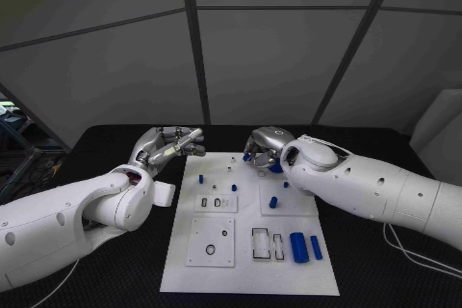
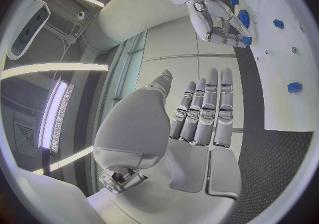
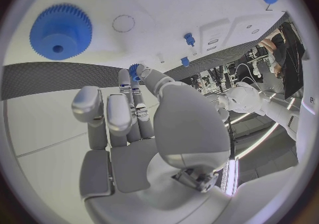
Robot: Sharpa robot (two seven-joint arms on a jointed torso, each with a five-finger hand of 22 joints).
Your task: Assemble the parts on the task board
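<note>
Black tabletop (image 1: 115, 137) runs under everything, with the white task board (image 1: 246, 278) laid lengthwise in its middle. Starting at the fingertips: the right hand (image 1: 267, 147) has a small blue gear (image 3: 135, 69) nipped between thumb and a fingertip (image 3: 124, 77), two of the other fingers curled in toward the palm, over the board's far end at about one o'clock from its centre. A bigger blue gear (image 3: 60, 31) sits on the board just beside that hand. The left hand (image 1: 171, 145) is off the board's far left corner, near eleven o'clock, fingers (image 2: 211, 108) straight and pressed side by side, thumb apart, nothing in it.

Farther out, small blue pegs (image 1: 234, 187) stand near the board's centre, another blue peg (image 1: 274, 202) at roughly three o'clock. Two blue cylinders (image 1: 306, 247) lie side by side at five o'clock, next to black-outlined slots (image 1: 267, 244). A black ring (image 1: 210, 250) lies at seven o'clock.
</note>
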